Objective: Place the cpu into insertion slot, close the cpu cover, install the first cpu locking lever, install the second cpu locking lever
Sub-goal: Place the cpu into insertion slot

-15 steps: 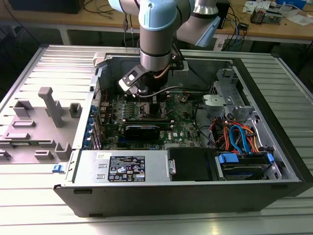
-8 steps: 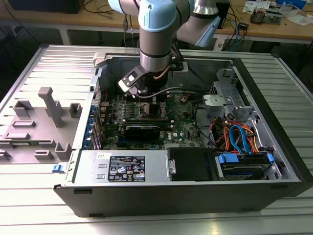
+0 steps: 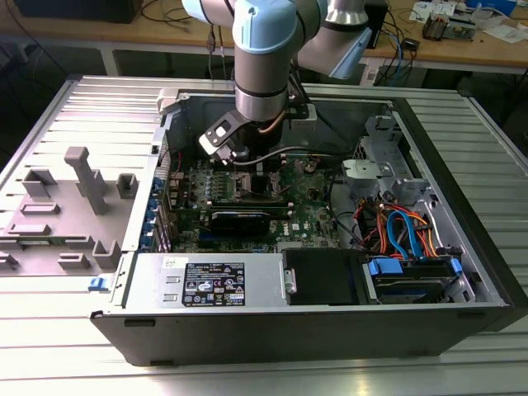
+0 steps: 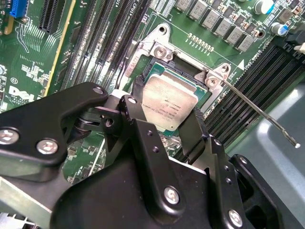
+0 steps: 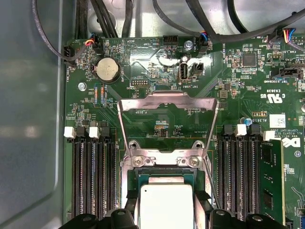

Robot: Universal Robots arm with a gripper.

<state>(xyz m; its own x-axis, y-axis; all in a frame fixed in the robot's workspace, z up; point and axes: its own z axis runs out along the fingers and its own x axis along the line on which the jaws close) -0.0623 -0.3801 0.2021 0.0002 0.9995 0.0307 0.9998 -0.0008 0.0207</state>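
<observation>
1. In the second wrist view the gripper [image 4: 167,112] is clenched on the cpu [image 4: 169,98], with one finger against each of two opposite edges
2. The cpu lies level over the insertion slot [image 4: 187,72]; whether it is fully seated cannot be told
3. A thin locking lever [image 4: 259,113] juts free from the slot's corner
4. In the first wrist view the cpu cover [image 5: 167,102] stands swung open beyond the slot, between the memory slots [image 5: 93,176]
5. In the exterior view the arm [image 3: 262,58] reaches down into the open computer case [image 3: 462,247]
</observation>
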